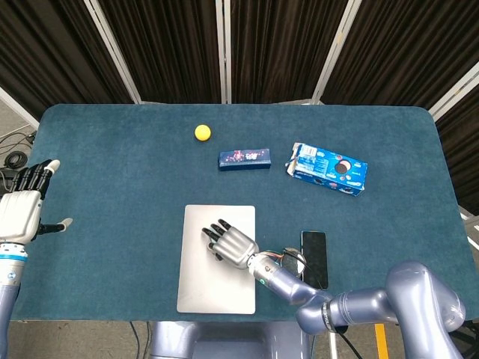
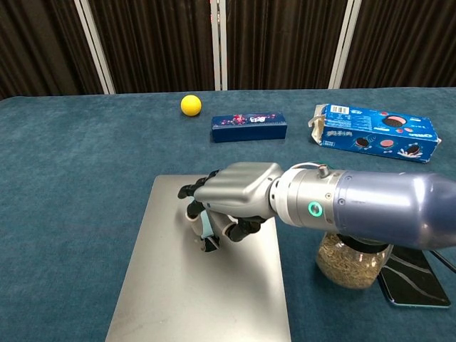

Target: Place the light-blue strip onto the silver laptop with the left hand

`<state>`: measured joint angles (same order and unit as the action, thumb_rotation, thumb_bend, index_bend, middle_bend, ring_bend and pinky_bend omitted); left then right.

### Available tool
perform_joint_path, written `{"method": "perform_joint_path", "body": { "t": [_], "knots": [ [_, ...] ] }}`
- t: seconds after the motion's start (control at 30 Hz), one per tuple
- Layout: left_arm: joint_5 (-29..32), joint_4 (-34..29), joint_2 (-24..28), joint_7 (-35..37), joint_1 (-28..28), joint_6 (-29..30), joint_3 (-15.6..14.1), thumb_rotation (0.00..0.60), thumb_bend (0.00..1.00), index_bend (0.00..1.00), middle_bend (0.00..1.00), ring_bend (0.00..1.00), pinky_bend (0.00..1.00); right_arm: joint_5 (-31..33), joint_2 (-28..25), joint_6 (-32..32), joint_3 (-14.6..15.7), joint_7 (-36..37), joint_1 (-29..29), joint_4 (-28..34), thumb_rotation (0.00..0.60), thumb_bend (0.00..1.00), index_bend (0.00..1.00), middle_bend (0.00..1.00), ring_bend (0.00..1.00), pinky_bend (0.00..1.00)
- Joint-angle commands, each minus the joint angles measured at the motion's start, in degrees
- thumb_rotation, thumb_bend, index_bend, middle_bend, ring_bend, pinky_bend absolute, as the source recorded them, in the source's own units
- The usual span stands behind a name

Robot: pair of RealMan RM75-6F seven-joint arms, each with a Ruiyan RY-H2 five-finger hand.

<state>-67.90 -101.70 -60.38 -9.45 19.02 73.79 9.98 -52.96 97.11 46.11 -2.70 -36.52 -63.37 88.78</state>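
Note:
The silver laptop [image 1: 198, 284] lies shut at the table's near edge. My right hand [image 1: 230, 244] hovers low over its lid, fingers curled down. In the chest view the same hand [image 2: 231, 199] holds the light-blue strip [image 2: 205, 228] between its fingers. The strip stands nearly upright, its dark lower end at the laptop lid [image 2: 178, 299]. The hand hides the strip in the head view. My left hand [image 1: 22, 211] hangs beyond the table's left edge, fingers apart and holding nothing, far from the laptop.
A yellow ball [image 1: 202, 132] and a dark blue box [image 1: 245, 158] lie beyond the laptop. A torn blue cookie box [image 1: 327, 169] sits at the back right. A black phone [image 1: 313, 258] and a jar of grain [image 2: 353, 263] stand right of the laptop, under my right forearm.

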Motion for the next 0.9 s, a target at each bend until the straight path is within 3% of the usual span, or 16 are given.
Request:
{"method": "perform_joint_path", "body": {
  "t": [0.03,0.9],
  "knots": [
    [0.0,0.0,0.0,0.1,0.0,-0.1,0.0,0.600,0.00,0.00,0.00,0.00,0.00,-0.3,-0.5,0.4,-0.3,0.1,0.1,0.6,0.600,1.00,0.37,0.00,0.00,0.00],
    [-0.5,-0.6,0.8,1.4,-0.3,0.0,0.2,0.600,0.00,0.00,0.00,0.00,0.00,-0.5,0.0,0.8,1.3,-1.2,1.3,0.0,0.600,1.00,0.37,0.00,0.00,0.00]
  ]
}}
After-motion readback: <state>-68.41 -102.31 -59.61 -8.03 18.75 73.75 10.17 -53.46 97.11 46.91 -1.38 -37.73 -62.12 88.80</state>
